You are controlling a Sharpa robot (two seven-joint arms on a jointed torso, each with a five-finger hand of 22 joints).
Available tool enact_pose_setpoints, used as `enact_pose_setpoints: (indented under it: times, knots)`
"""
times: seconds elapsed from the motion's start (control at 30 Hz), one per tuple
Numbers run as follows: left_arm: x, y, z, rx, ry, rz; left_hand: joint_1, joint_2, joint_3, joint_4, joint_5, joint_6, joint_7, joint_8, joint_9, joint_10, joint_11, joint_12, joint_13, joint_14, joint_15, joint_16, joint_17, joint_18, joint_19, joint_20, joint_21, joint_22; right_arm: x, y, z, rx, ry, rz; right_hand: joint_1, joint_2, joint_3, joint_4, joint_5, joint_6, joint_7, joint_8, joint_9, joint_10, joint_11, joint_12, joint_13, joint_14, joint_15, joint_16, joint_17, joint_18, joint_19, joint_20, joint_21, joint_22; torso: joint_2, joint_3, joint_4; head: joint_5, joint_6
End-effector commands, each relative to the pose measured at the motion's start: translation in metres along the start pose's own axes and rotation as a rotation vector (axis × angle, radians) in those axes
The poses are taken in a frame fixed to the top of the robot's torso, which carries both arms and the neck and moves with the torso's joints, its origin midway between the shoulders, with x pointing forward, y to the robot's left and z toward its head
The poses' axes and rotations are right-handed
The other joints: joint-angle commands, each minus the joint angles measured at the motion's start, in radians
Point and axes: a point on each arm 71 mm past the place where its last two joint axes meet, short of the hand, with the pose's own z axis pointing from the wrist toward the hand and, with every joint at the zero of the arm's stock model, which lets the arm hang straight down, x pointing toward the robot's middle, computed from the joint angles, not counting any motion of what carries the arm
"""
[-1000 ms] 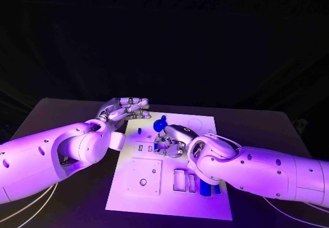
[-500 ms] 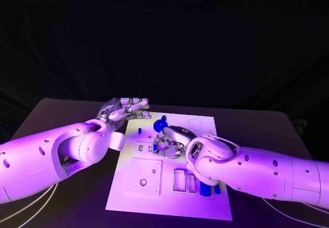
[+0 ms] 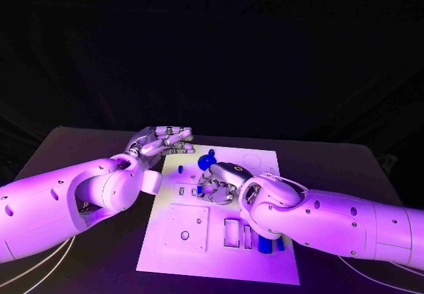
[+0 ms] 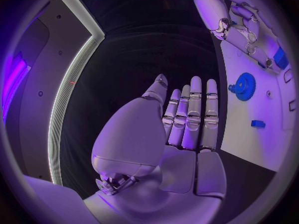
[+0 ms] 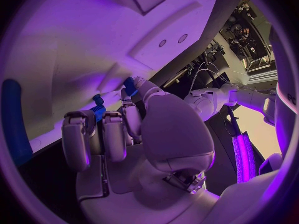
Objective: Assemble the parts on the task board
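Note:
The white task board (image 3: 199, 251) lies in the middle of the table. My right hand (image 3: 221, 182) hovers low over the board's middle with its fingers curled, pinching a small blue part (image 5: 97, 111) at its fingertips. A blue gear (image 3: 206, 161) sits on the board just beyond that hand, and a small blue peg (image 3: 179, 168) stands to the gear's left. My left hand (image 3: 164, 141) is at the board's far left corner, fingers straight and side by side, holding nothing. In the left wrist view the gear (image 4: 243, 87) and peg (image 4: 258, 124) lie beside that flat hand (image 4: 184, 119).
Long blue parts (image 3: 266, 244) lie beside empty slots at the board's near right, partly under my right forearm. A square plate with a hole (image 3: 185, 228) sits on the board's near left. Dark table surface (image 3: 79, 147) surrounds the board.
My right hand and forearm have edged slightly to the left over the board's middle. The left hand has stayed where it was.

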Motion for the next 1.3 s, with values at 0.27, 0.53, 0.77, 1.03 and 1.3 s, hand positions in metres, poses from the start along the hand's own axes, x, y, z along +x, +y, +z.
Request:
enact_pose_setpoints:
  times: [0.27,0.53,0.77,1.03,1.3]
  knots:
    - [0.0026,-0.0007,0.0003,0.004,0.020,-0.010,-0.001,0.010,0.001,-0.006,0.004,-0.002,0.005,-0.007,-0.001,0.001,0.008,-0.005,0.000,-0.006,0.001,0.006,0.001,0.011,-0.009,-0.001,0.005,-0.001,0.0053,-0.0049,-0.0009,0.029,0.043,-0.028,-0.010,-0.023,0.000,-0.005,-0.007,-0.023,0.007,-0.014,-0.008,-0.027,0.009,-0.023,-0.017,0.078,0.007,-0.004,0.155,-0.001,0.051,0.001,-0.011,0.201,0.001,0.0003,-0.0016,0.002,-0.001]
    - [0.0032,-0.0005,0.0005,0.002,0.022,-0.010,0.000,0.010,0.002,-0.006,0.004,-0.002,0.006,-0.008,-0.001,0.000,0.009,-0.007,0.000,-0.007,0.001,0.007,0.002,0.012,-0.009,-0.001,0.006,-0.001,0.0048,-0.0038,-0.0008,0.025,0.032,-0.025,-0.017,-0.029,-0.001,-0.004,-0.009,-0.029,0.011,-0.018,-0.011,-0.036,0.012,-0.033,-0.026,0.077,0.010,-0.006,0.152,0.000,0.048,0.003,-0.015,0.197,0.001,0.0009,-0.0004,0.002,-0.003]
    - [0.0030,-0.0004,0.0005,0.001,0.022,-0.010,-0.001,0.010,0.002,-0.006,0.004,-0.002,0.006,-0.008,-0.001,0.000,0.009,-0.007,0.000,-0.007,0.001,0.007,0.002,0.012,-0.009,-0.001,0.006,-0.001,0.0043,-0.0042,-0.0009,0.024,0.027,-0.021,-0.032,-0.039,-0.008,0.003,-0.020,-0.034,0.015,-0.022,-0.013,-0.039,0.016,-0.035,-0.029,0.076,0.014,-0.007,0.150,0.001,0.046,0.007,-0.018,0.195,0.000,0.0000,-0.0018,0.002,-0.003]
    - [0.0030,-0.0004,0.0005,0.001,0.022,-0.010,-0.001,0.010,0.002,-0.006,0.004,-0.002,0.006,-0.008,-0.001,0.000,0.009,-0.007,0.000,-0.007,0.001,0.007,0.002,0.012,-0.009,-0.001,0.006,-0.001,0.0037,-0.0039,-0.0008,0.023,0.018,-0.017,-0.057,-0.055,-0.027,0.015,-0.053,-0.043,0.019,-0.027,-0.016,-0.043,0.020,-0.038,-0.033,0.076,0.018,-0.010,0.146,0.002,0.043,0.012,-0.023,0.192,0.000,0.0001,-0.0013,0.002,-0.003]
    - [0.0027,-0.0004,0.0005,0.000,0.022,-0.010,-0.001,0.010,0.002,-0.006,0.004,-0.002,0.006,-0.008,-0.001,0.000,0.009,-0.007,0.000,-0.007,0.001,0.007,0.002,0.012,-0.009,-0.001,0.006,-0.001,-0.0003,-0.0019,-0.0013,-0.004,-0.037,0.008,-0.089,-0.094,-0.104,0.041,-0.082,-0.110,0.035,-0.060,-0.028,-0.066,0.036,-0.053,-0.051,0.074,0.030,-0.012,0.144,0.006,0.032,0.022,-0.038,0.181,0.000,0.0003,-0.0007,-0.002,-0.002]
